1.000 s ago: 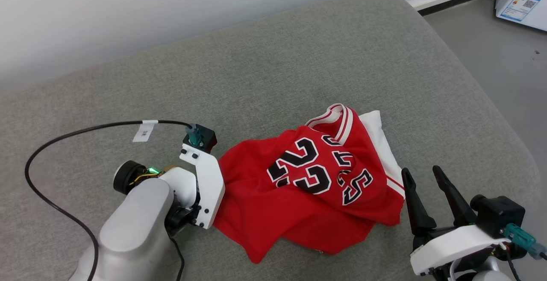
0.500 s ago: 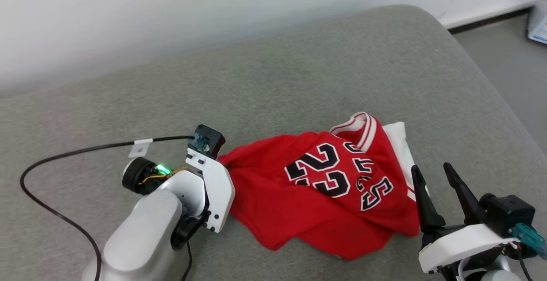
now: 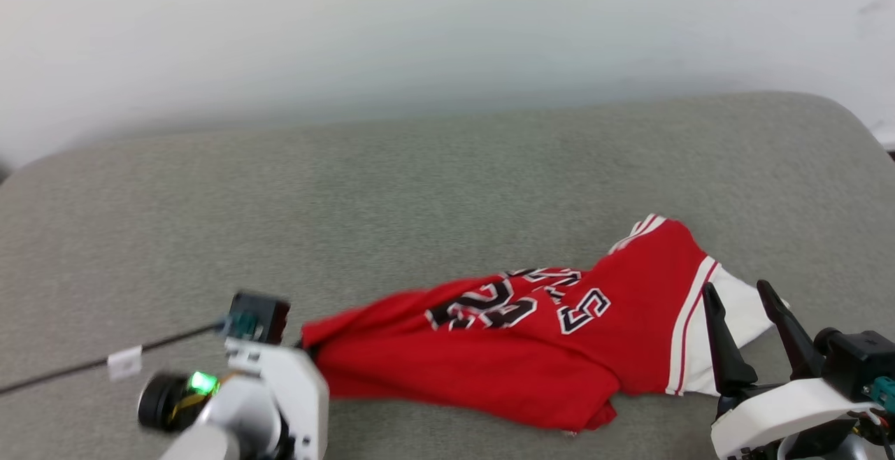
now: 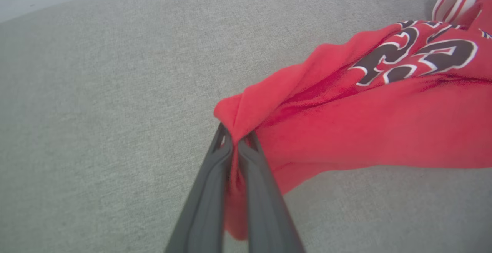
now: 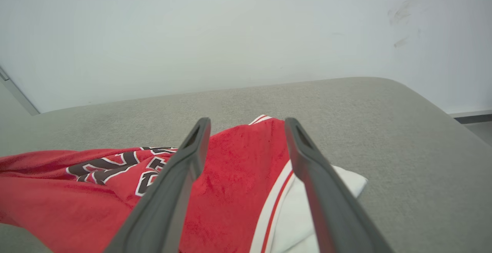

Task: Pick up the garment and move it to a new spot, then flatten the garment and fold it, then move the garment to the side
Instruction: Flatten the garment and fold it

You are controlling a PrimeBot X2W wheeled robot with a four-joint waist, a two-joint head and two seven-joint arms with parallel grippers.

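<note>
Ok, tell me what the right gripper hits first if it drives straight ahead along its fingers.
Can't say for sure: the height of the open right gripper is unclear. It might meet the garment or the grey cushion, or skim over both to the white wall.

The left arm [image 3: 280, 397] sits lower left in the head view, jaws pinched tight on the garment [image 4: 346, 122]. The right arm [image 3: 790, 404], lower right, holds its jaws spread wide.
</note>
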